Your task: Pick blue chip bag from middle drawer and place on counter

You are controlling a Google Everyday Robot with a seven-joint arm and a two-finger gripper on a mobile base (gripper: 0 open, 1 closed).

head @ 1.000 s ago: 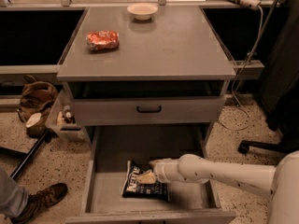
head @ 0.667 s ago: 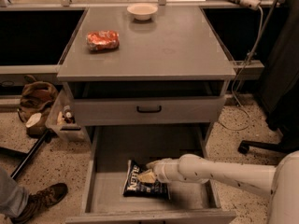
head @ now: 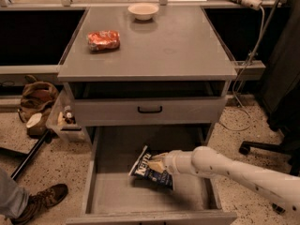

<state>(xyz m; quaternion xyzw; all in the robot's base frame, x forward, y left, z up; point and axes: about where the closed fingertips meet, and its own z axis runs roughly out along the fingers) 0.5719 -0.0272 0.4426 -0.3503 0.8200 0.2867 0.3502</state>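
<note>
The blue chip bag (head: 151, 171) is in the open middle drawer (head: 112, 193), tilted, with its upper left end raised off the drawer floor. My gripper (head: 157, 164) reaches in from the right on a white arm (head: 234, 172) and is shut on the bag's upper right edge. The counter (head: 164, 46) is the grey top of the cabinet, above and behind the drawer.
An orange-red snack bag (head: 103, 40) and a white bowl (head: 143, 11) sit on the counter. A shut drawer front with a black handle (head: 150, 109) overhangs the open drawer. A person's shoe (head: 44, 200), a brown bag (head: 37, 100) and a small bin (head: 65, 118) are on the floor at left.
The bag lay flatter on the drawer floor before; now it is tilted and a little higher, held by my gripper. The arm has risen slightly.
</note>
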